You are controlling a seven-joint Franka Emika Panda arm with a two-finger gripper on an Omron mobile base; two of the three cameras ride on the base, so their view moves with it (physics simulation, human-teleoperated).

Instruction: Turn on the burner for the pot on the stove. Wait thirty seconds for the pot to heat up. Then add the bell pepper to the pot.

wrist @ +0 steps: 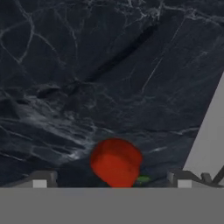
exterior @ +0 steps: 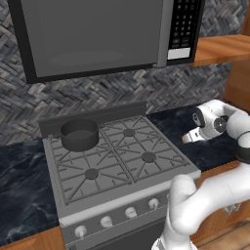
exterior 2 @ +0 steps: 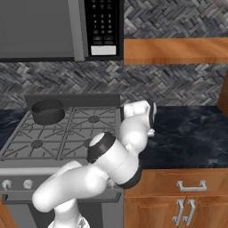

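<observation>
- Red pepper (wrist: 116, 162) lies on the dark marbled bench (wrist: 87, 65) in the hand view, low in the picture, between the two finger tips of the end effector (wrist: 111, 180), a green bit of stem showing at its lower right.
- End effector fingers (wrist: 40, 179) stand apart, one on each side of the pepper; whether they touch it I cannot tell.
- From the left base view the end effector (exterior: 191, 137) hangs low over the bench (exterior: 210, 151) just right of the stove (exterior: 117, 161); the arm hides the pepper there.
- Pot (exterior: 79, 134) sits on the rear left burner, well apart from the pepper; in the right base view the pot (exterior 2: 47, 111) is at the stove's far left corner.
- Front left burner (exterior: 92, 173) and the two right ones are bare.
- Pale knobs (exterior: 130, 212) run along the stove front.
- Grey microwave (exterior: 97, 34) hangs above the stove, keypad at its right.
- Wooden drawers with metal handles (exterior 2: 190, 185) sit under the bench.
</observation>
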